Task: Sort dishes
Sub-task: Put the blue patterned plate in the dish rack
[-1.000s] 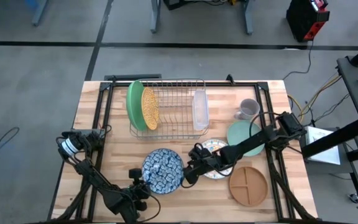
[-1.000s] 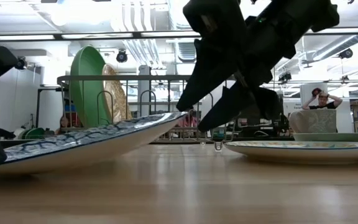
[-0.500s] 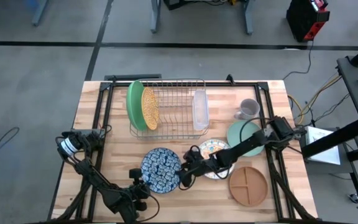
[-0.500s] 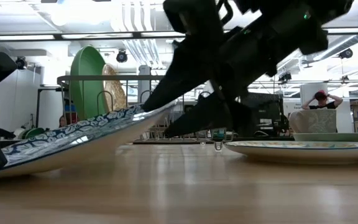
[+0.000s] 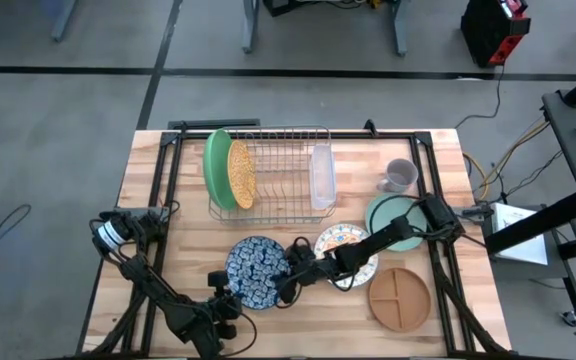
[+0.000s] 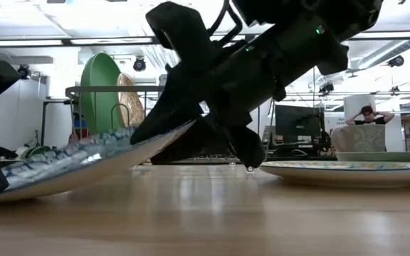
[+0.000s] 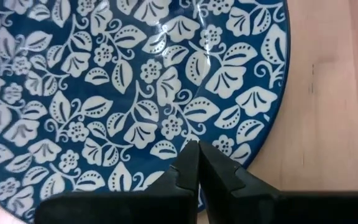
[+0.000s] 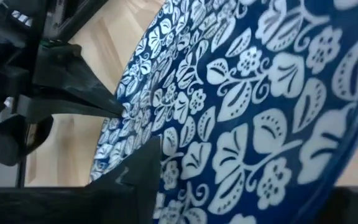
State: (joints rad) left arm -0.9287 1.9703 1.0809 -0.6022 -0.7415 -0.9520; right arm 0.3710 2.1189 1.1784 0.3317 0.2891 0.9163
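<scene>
A dark blue plate [image 5: 256, 270] with white flowers lies tilted at the table's near middle, its left rim [image 6: 6, 186] on the wood. My right gripper [image 5: 288, 284] is open around its right rim. My left gripper [image 5: 230, 300] is shut at its near-left rim. A green plate [image 5: 214, 168] and a gold plate [image 5: 241, 173] stand on edge in the wire rack [image 5: 283, 170]. Flat on the table lie the white floral plate [image 5: 336, 240], the teal plate [image 5: 380, 210] and the brown divided plate [image 5: 399, 297]. My left gripper sets its shut fingertips [image 7: 188, 163] on the plate's upper face just inside the rim [image 7: 253, 146], coming from the table's near side. That side of the plate stays down on the table. My right gripper is open around the plate's right rim [image 6: 185, 129], one finger [image 8: 143, 177] over the patterned face and the other beneath. The fingers slant down from the table's right. The right rim is lifted clear, so the plate slants down to its left.
A grey mug [image 5: 400, 175] stands at the far right, beyond the teal plate. My right arm [image 5: 388, 233] stretches over the white floral plate. Bare wood lies at the near left [image 5: 148, 310].
My right gripper has moved toward the table's left, and its open fingers have moved over and under the blue plate's right rim. That rim has risen, so the plate tilts more steeply while its left rim stays on the table.
</scene>
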